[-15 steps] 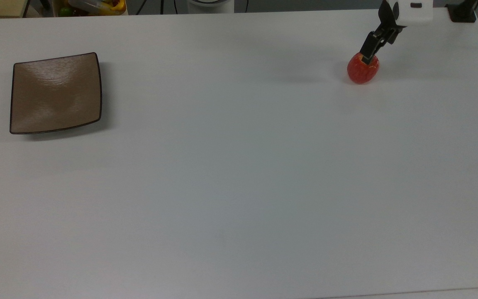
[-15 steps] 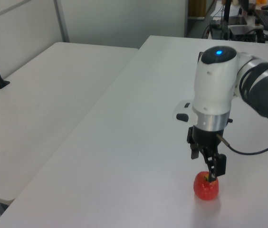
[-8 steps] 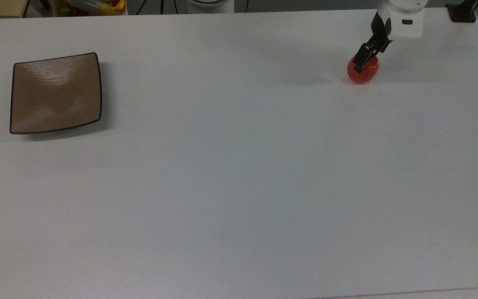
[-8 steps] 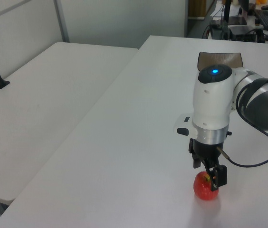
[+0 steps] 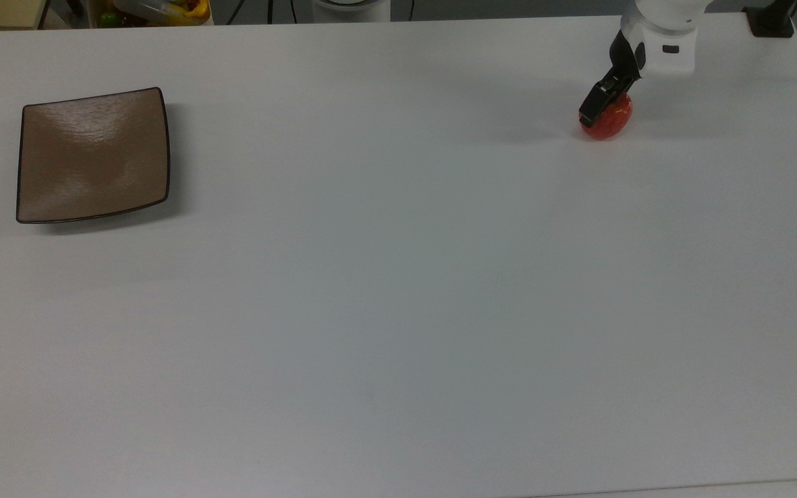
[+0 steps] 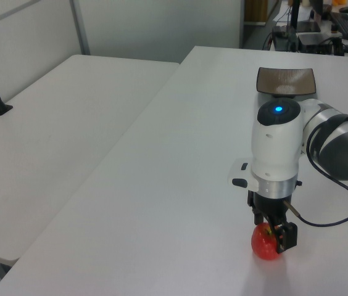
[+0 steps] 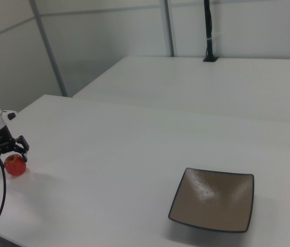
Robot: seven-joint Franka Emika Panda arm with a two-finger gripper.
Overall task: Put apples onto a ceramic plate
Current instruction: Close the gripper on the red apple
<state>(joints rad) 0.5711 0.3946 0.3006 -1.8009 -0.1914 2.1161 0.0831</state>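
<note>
- The ceramic plate [image 5: 93,155] is seen empty at the top view's left, well apart from the apple [image 5: 608,119], which rests on the table [image 5: 398,290] at the top view's right.
- A round, smooth apple could be squeezed sideways and rolled away if the fingers were closed off-centre.
- The gripper [image 7: 6,147] is lowered around the apple, fingers spread on either side; a firm hold cannot be confirmed.
</note>
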